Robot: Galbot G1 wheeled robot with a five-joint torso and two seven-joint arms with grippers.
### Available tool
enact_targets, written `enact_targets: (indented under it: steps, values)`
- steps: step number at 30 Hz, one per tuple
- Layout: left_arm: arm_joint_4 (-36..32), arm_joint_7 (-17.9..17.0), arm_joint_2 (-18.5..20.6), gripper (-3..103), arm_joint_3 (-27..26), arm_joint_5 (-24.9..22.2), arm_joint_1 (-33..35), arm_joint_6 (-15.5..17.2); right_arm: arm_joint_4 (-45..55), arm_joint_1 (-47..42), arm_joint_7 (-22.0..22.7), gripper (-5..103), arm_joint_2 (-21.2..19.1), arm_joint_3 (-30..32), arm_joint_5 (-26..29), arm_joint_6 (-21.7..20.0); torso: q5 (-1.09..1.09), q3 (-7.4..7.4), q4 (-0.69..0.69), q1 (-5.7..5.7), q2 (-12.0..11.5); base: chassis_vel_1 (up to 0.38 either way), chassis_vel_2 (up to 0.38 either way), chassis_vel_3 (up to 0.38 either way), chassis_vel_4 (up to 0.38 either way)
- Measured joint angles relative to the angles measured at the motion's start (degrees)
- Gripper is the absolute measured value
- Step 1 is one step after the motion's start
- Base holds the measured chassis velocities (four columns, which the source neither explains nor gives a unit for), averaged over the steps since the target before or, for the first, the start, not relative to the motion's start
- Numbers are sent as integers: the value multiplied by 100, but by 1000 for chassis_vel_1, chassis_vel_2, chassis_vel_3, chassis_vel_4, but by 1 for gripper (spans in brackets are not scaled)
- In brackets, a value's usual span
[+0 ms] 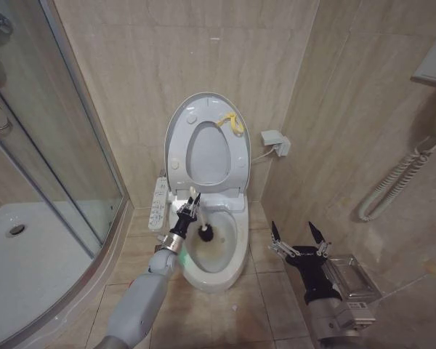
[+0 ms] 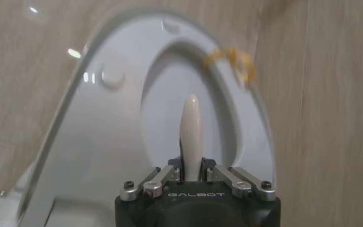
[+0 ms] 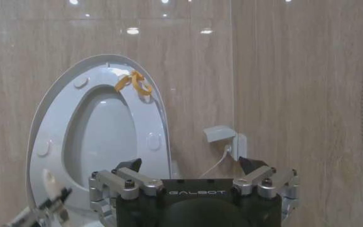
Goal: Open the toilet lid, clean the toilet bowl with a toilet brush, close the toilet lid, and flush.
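Note:
The toilet lid [image 1: 176,142] stands raised against the back wall with the seat ring folded up on it; its yellow loop tag [image 1: 234,123] is near the top. Below it, the white toilet bowl [image 1: 235,263] is uncovered and shows a yellowish stain inside. My left gripper [image 1: 190,209] is at the bowl's back left rim, shut on the white handle of the toilet brush [image 1: 205,233], whose black head is down inside the bowl. The left wrist view shows that handle [image 2: 191,130] clamped between the fingers, with the lid [image 2: 106,123] behind. My right gripper [image 1: 293,231] hangs open to the right of the toilet, holding nothing.
A curved glass shower screen [image 1: 65,145] and white shower tray [image 1: 29,262] fill the left side. A white control panel [image 1: 158,203] hangs at the toilet's left. A white wall box [image 1: 275,141], a coiled cord [image 1: 396,182] and a clear holder [image 1: 349,278] are on the right.

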Motion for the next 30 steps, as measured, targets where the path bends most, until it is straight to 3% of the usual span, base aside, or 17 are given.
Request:
enact_targets:
  steps: [2,7,11,18,25,30]
  values:
    - [-592,-70,184,19,17,-273,275,136,0,0,0,100,1,0,0,0,1,0,-1,0,0,0,0,0,0]
    - [-1352,-96,529,19,-23,-558,660,271,0,1,1,100,1,1,0,0,0,0,0,0,0,0,0,0,0]
    - [-2416,-75,1140,19,-192,-859,1215,402,0,0,0,100,1,0,0,0,-1,-1,-1,0,0,0,0,0,0]
    - [-3740,-90,1884,19,-725,-807,2186,431,0,0,0,100,0,0,0,0,1,-1,1,-1,1,0,0,0,0]
    - [-4708,-208,1787,19,-1600,-312,3440,413,0,0,0,100,1,0,0,0,-1,-1,1,-1,1,0,0,0,0]
    - [-4994,-233,1260,19,-2256,331,4308,235,0,0,0,100,0,0,0,0,0,-1,1,-1,1,0,0,0,0]
